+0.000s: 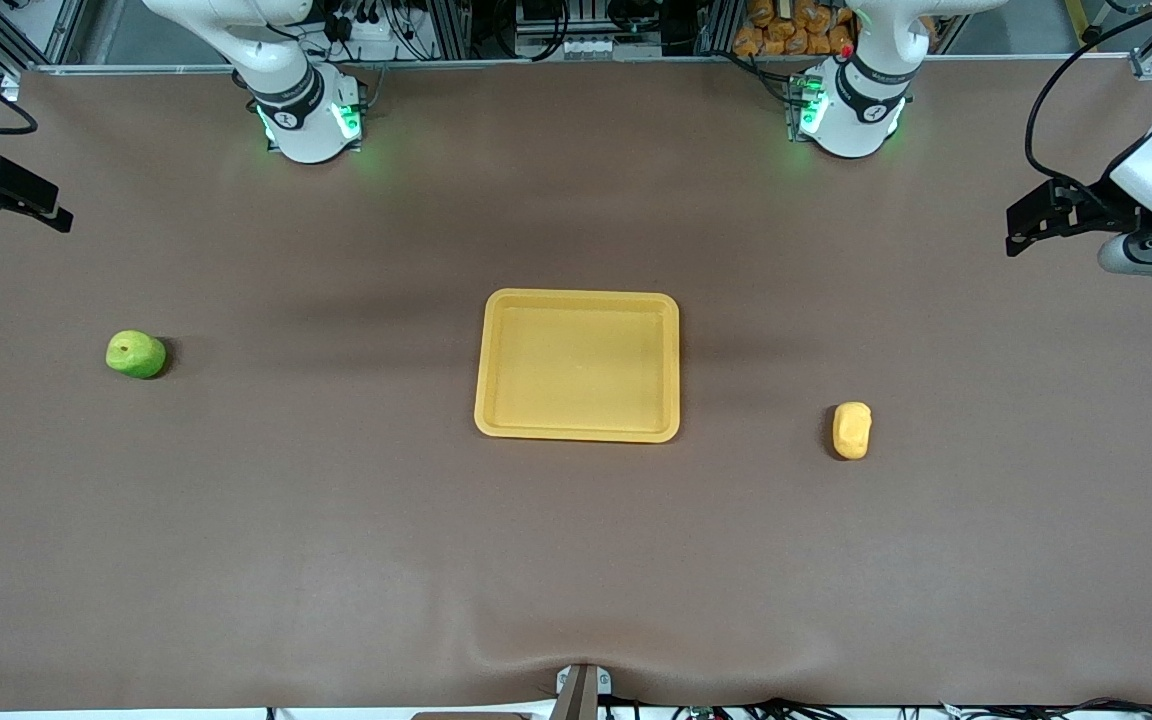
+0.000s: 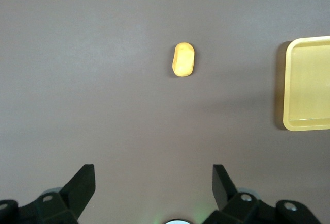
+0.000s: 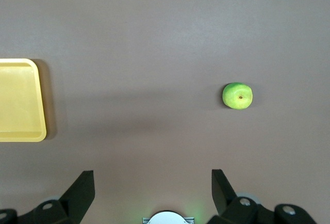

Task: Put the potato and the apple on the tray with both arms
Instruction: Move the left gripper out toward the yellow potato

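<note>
The yellow-orange tray (image 1: 578, 298) lies empty at the table's middle. The green apple (image 1: 136, 354) lies on the mat toward the right arm's end. The lumpy yellow potato (image 1: 852, 430) lies toward the left arm's end, a little nearer the front camera than the tray's middle. My right gripper (image 1: 58, 214) hangs open and empty, high over the table's edge at its own end. My left gripper (image 1: 1014, 238) hangs open and empty, high over its own end. The left wrist view shows the potato (image 2: 183, 59) and the tray's edge (image 2: 309, 84) past the open left gripper (image 2: 153, 182). The right wrist view shows the apple (image 3: 237, 95) and the tray's edge (image 3: 18, 100) past the open right gripper (image 3: 153, 182).
The brown mat (image 1: 576, 560) covers the whole table. The two arm bases (image 1: 308, 120) (image 1: 851, 115) stand at the edge farthest from the front camera. A small bracket (image 1: 581, 690) sits at the table's near edge.
</note>
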Controlling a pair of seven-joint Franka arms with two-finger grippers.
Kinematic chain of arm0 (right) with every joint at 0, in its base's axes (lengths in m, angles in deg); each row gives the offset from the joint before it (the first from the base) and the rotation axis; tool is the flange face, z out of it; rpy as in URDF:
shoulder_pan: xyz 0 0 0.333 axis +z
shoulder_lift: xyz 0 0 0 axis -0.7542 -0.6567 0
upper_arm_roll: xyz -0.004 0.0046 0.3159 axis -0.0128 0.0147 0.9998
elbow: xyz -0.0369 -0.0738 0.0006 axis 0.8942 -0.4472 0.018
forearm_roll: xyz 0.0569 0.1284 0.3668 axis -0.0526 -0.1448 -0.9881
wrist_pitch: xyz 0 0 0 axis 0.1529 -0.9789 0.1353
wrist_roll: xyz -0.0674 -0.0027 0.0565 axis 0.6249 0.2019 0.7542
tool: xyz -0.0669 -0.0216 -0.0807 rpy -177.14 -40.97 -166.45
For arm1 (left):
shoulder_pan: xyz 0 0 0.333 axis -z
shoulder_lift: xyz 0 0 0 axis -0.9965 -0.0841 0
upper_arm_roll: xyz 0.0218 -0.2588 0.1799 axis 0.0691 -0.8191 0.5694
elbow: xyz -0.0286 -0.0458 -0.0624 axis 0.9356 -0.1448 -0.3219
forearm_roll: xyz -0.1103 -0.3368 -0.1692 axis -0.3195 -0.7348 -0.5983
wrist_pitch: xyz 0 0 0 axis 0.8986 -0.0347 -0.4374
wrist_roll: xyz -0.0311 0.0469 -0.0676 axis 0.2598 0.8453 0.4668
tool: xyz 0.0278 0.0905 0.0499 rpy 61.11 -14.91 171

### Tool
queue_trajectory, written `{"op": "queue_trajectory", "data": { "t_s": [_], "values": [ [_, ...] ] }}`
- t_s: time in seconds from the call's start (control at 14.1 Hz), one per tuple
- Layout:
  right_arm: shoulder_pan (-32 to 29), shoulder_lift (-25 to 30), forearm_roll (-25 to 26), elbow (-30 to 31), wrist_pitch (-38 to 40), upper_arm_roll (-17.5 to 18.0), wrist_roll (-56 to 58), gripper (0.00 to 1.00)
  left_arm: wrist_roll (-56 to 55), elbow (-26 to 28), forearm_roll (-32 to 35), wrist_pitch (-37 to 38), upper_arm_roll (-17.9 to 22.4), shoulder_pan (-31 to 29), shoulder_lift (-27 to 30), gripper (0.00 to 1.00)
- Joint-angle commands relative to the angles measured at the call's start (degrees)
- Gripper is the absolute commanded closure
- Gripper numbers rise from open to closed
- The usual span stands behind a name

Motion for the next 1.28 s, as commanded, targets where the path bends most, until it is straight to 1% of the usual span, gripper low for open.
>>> {"op": "queue_trajectory", "data": {
  "t_s": [0.0, 0.36, 0.5, 0.57, 0.85, 1.21],
  "values": [
    [-1.12, 1.52, 0.24, 0.78, 0.76, 0.56, 0.23, 0.0, 0.76, -0.34, -0.41, 1.04, -0.45, -0.04, 0.75, 0.0],
    [-1.04, 1.52, 0.59, 0.7, 0.93, 0.73, 0.23, 0.0, 0.84, 0.27, -0.06, 1.83, -1.6, -0.04, 1.28, 0.0],
    [-1.04, 1.52, 0.59, 0.7, 1.2, 0.65, 0.15, 0.0, -1.78, 0.36, -0.67, 1.92, -2.47, -0.39, 1.28, 0.0],
    [-1.12, 1.43, 0.59, 0.7, 1.29, 0.56, 0.14, 0.0, -2.4, 0.62, -0.68, 1.92, -2.48, -0.3, 1.28, 0.0],
    [-1.48, 1.17, 0.59, 0.35, 1.29, 0.56, 0.23, 0.0, -3.03, -1.31, -0.24, 0.16, -2.39, -0.39, -0.3, 0.0],
    [-1.48, 1.08, 0.59, 0.26, 1.29, 0.56, 0.23, 0.0, -3.2, 0.44, -0.33, 0.34, -2.48, -0.39, -0.65, 0.0]
  ]
}}
